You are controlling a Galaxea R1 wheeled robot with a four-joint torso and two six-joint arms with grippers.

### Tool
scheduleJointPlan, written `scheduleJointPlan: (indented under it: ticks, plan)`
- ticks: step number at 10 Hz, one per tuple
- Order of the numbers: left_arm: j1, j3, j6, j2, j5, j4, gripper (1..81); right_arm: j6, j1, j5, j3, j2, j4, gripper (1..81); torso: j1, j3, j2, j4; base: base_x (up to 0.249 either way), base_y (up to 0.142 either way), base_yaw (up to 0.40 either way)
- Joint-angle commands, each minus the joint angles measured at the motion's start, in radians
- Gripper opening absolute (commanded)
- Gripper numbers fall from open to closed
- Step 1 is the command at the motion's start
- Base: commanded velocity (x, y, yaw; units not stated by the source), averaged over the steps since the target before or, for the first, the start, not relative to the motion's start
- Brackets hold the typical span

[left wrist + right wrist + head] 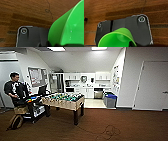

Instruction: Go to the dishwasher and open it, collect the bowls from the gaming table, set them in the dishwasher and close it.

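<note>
A wide bright green bowl (70,28) hangs above the brown carpet in the left wrist view, with my left gripper (50,44) shut on its rim. A small green bowl (117,38) sits in my right gripper (132,44), its opening facing the camera. The dishwasher (98,93), with a silver-grey front, stands shut among white cabinets in the kitchen nook far ahead. The gaming table is ahead on the left.
A foosball table (65,100) stands ahead on the left. A seated person (15,88) is at a desk with a monitor beyond it. Blue bins (110,100) line the right of the nook entrance. A thin cable (110,132) lies on the carpet. A white door (152,84) is to the right.
</note>
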Motion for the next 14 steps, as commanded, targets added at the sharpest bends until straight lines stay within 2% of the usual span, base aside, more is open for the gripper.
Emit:
scheduleJointPlan:
  ticks: [1,10,14]
  plan:
    - [-0.065,0.019,0.004,-0.018,0.028,0.021,1.0,-0.002,0.058,-0.03,-0.002,-0.012,-0.011,1.0,0.001,0.0,0.0,0.0,0.0,0.0,0.0]
    - [-0.062,0.019,0.004,-0.016,0.028,0.033,1.0,-0.004,0.058,-0.03,-0.002,-0.01,-0.012,1.0,0.001,0.0,-0.001,0.0,0.082,0.0,0.0]
    - [-0.062,0.019,0.004,-0.015,0.028,0.035,1.0,-0.004,0.057,-0.03,-0.002,-0.01,-0.012,1.0,0.001,0.0,-0.001,0.0,0.116,-0.075,0.0]
